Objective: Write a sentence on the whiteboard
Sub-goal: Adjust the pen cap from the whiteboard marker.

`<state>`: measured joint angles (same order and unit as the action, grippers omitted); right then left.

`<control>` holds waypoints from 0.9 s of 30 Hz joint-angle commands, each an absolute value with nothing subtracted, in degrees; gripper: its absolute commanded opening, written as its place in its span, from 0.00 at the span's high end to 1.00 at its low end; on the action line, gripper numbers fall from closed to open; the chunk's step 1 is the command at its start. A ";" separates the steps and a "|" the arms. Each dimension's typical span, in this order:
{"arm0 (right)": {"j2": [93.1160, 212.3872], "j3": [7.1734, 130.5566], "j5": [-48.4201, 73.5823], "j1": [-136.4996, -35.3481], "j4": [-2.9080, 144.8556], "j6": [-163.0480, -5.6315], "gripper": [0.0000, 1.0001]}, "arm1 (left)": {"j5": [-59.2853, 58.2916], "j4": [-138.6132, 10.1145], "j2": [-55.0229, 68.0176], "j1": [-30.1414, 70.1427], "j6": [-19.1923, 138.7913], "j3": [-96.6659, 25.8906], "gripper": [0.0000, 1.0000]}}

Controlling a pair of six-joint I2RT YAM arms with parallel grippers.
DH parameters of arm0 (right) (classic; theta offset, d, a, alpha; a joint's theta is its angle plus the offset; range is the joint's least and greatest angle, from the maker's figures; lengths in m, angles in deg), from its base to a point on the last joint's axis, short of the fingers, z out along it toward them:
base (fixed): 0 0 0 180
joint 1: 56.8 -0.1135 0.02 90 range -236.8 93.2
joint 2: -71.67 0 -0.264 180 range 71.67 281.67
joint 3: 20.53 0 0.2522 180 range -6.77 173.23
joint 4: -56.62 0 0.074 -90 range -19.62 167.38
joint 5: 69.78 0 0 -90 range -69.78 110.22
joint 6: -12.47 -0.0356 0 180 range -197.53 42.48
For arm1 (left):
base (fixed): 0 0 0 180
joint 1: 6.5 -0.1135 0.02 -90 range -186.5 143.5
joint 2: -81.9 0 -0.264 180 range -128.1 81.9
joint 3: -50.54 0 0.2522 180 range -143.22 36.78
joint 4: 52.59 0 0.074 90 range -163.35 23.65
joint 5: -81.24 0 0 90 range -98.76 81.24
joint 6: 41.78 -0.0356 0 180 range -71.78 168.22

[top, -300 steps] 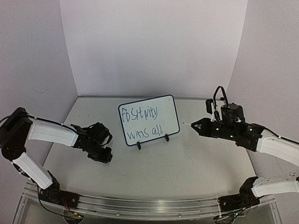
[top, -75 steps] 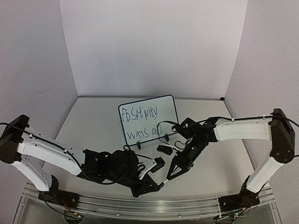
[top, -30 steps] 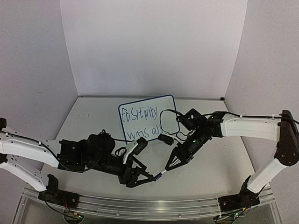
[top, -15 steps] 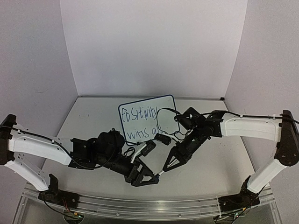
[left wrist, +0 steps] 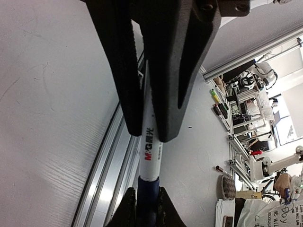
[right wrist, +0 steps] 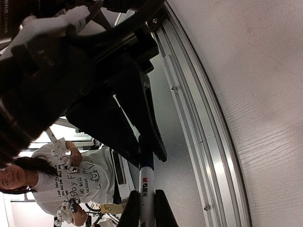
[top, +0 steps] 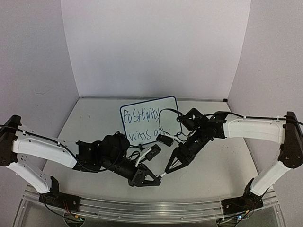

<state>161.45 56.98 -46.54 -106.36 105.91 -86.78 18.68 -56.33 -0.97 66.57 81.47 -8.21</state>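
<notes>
Plain white backdrop panels [top: 151, 47] are enclosing a pale grey tabletop [top: 85, 127]; a silver aluminium rail [top: 142, 208] is running along its near edge.

Toward the back of the table, about midway across, the small rectangular whiteboard with rounded corners and a thin dark-blue frame [top: 171, 109] is standing propped up, its left side sitting lower in the top view than its right; the dark blue-black handwritten sentence [top: 139, 115] is running across it in two lines, reading roughly "Positivity" over "wins all"; the end of the lower line and the board's lower right corner are hiding behind the right arm's black wrist.

From the left, the left arm is reaching low over the table, its white links stretching out and its black wrist pointing the left gripper [top: 156, 180] rightward; the right arm is arching in from the right, crossing in front of the board and angling the right gripper [top: 168, 170] down toward the near edge; the two are meeting almost tip to tip, between the board and the rail.

A slim marker with a white printed barrel and a dark blue end [left wrist: 150, 151] is bridging them; the left gripper's black fingers are pressing on the dark blue end from both sides, pinching it; the right gripper's fingers are clamping the marker's other end.
</notes>
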 commanded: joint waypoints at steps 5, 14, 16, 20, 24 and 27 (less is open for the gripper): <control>161.05 58.10 -50.37 -107.63 105.36 -85.81 1.00 | 18.88 -53.67 -0.02 66.37 79.20 -10.08 1.00; 163.02 58.66 -51.06 -110.88 104.92 -85.60 1.00 | 19.61 -49.63 0.69 65.99 77.40 -10.67 1.00; 163.33 58.97 -51.29 -111.32 104.60 -85.62 1.00 | 20.01 -49.11 0.91 65.66 76.93 -10.98 1.00; 164.06 58.92 -51.71 -112.29 102.99 -86.40 1.00 | 20.64 -48.41 0.99 65.05 76.35 -11.92 1.00; 164.39 58.27 -51.84 -113.70 100.43 -88.22 1.00 | 21.06 -47.49 1.18 64.48 76.02 -12.46 1.00; 164.17 57.37 -51.81 -114.52 97.51 -90.05 1.00 | 20.87 -46.76 1.53 63.79 75.82 -12.48 1.00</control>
